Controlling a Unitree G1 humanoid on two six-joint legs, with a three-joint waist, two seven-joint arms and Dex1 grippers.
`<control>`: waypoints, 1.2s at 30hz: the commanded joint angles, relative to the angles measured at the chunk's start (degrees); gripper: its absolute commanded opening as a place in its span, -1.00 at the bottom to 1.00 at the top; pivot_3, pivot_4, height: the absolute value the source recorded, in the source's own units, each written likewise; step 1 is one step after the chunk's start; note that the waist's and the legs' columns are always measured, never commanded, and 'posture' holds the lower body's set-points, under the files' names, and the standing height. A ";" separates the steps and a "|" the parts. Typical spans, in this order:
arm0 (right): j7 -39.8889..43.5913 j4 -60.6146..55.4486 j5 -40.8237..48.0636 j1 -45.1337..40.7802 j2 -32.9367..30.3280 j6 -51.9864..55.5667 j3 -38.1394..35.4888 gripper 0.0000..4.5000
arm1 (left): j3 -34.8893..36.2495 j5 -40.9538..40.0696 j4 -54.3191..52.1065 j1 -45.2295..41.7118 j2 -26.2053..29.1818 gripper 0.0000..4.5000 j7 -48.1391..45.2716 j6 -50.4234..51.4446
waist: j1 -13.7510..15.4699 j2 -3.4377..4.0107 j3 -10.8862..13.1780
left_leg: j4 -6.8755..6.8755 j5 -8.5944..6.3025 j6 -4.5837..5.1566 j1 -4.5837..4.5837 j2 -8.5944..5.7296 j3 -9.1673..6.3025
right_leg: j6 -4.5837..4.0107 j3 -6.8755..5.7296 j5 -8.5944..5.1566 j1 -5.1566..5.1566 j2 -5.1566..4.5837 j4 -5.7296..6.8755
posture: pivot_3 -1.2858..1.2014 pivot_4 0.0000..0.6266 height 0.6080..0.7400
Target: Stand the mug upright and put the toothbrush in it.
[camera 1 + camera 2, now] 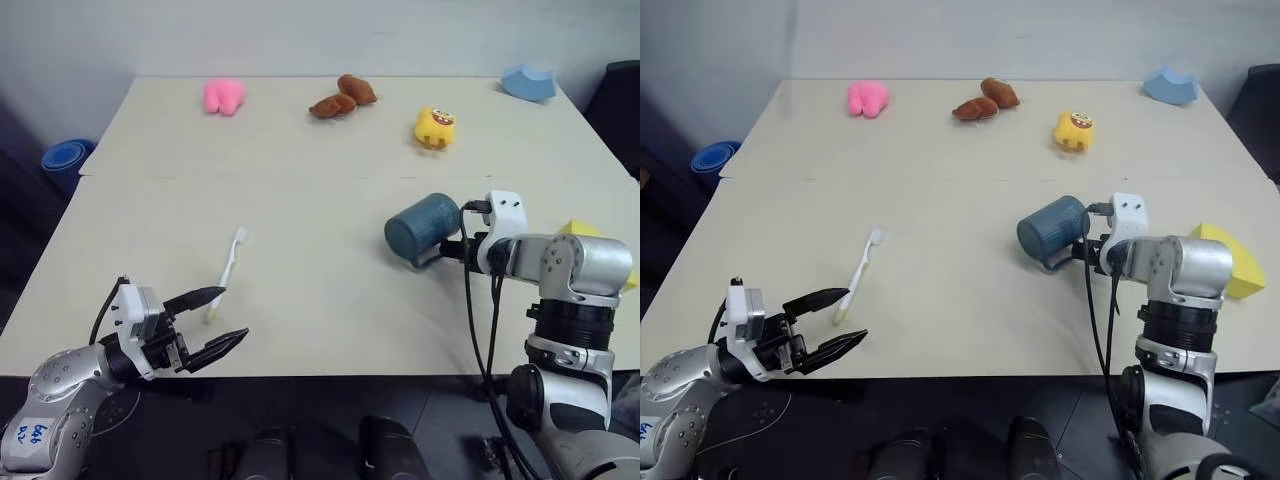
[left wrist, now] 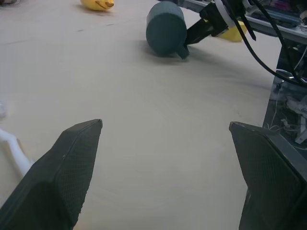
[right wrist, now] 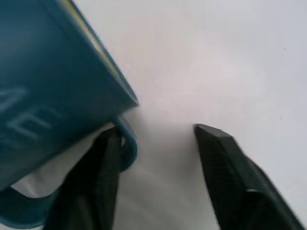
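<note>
Mug (image 1: 422,227): dark teal, on its side on the table (image 1: 330,170), right of centre. Right end effector (image 1: 437,252) at its handle, fingers apart, one finger (image 3: 96,167) against the loop; grip uncertain. Toothbrush (image 1: 227,268): flat, just beyond left end effector (image 1: 216,318), spread wide, empty.

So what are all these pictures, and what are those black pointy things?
They show a robot with two arms. Two pictures come from its head, looking down at a table. The other two come from cameras on its wrists. The black points are its pinching fingers. The left gripper is open, near the toothbrush. The right gripper is at the handle of the blue mug, which lies on its side, one finger by the loop; nothing is lifted yet. Small toys sit farther back.
</note>
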 commanded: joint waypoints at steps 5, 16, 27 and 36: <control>3.76 4.88 2.51 -2.38 -0.11 -0.44 4.00 -0.99 | 1.55 0.05 -1.50 -0.48 0.87 1.00 -0.26 -0.93 | -0.58 -0.07 -0.04 | -0.07 -0.01 -0.01 0.06 0.04 0.02 | -0.01 0.00 -0.01 0.00 0.02 0.00 | 0.03 -0.52 1.00; 15.90 3.72 3.63 -1.50 -10.07 -10.82 13.41 -0.99 | 0.72 0.89 -1.63 -0.32 0.03 1.00 0.94 -1.47 | -0.22 0.04 0.03 | -0.09 -0.02 -0.01 -0.03 0.02 0.06 | -0.01 0.03 -0.01 -0.10 0.01 -0.04 | 0.03 -0.52 1.00; 16.21 9.70 2.81 -5.14 -13.36 -10.32 14.00 -0.01 | -0.31 1.45 -1.05 -1.40 0.09 1.00 0.76 -1.38 | -0.33 0.05 0.04 | -0.07 -0.03 0.01 -0.07 0.03 0.16 | -0.01 -0.01 -0.01 -0.10 -0.01 -0.17 | 0.03 -0.52 1.00; 5.70 -0.56 2.59 -5.00 -5.85 7.43 3.28 -0.01 | -1.55 2.18 -1.22 -0.22 -0.90 1.00 0.75 -1.96 | -0.15 0.10 0.07 | -0.07 -0.03 0.01 -0.13 0.02 0.08 | -0.01 -0.06 -0.01 -0.11 -0.04 -0.17 | 0.03 -0.52 1.00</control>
